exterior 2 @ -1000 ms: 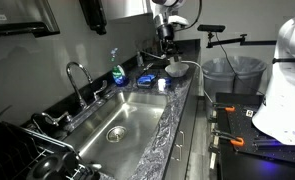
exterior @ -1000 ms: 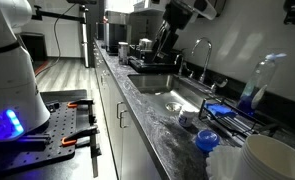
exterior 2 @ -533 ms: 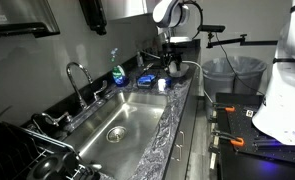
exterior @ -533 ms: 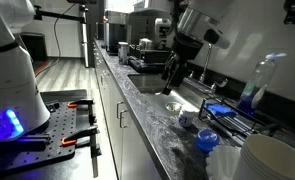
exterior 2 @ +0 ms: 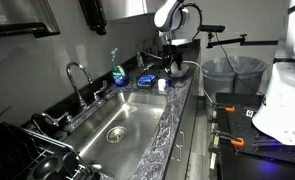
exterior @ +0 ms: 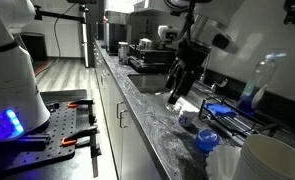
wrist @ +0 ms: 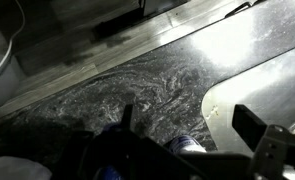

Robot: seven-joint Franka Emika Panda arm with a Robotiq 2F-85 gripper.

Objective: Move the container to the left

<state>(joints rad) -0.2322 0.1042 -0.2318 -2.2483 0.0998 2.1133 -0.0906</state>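
Observation:
The small round bright-blue container [exterior: 205, 140] sits on the dark marble counter just in front of the white stacked bowls [exterior: 269, 160]; it also shows in the exterior view from the sink end [exterior 2: 145, 80]. My gripper [exterior: 175, 96] [exterior 2: 168, 67] hangs open and empty over the counter by the sink's corner, short of the container. In the wrist view the open fingers [wrist: 187, 120] frame a small white cup with a blue band [wrist: 186, 144] below them. The container is not clearly visible there.
The small cup [exterior: 186, 118] [exterior 2: 163, 87] stands between the gripper and the container. A tall clear bottle of blue liquid [exterior: 255, 85] [exterior 2: 117, 70] stands by the wall. The steel sink [exterior 2: 117, 125] and faucet [exterior 2: 77, 80] lie along the counter.
The gripper has come down from high over the far counter and moved along it toward the small cup and the container. The objects have not moved.

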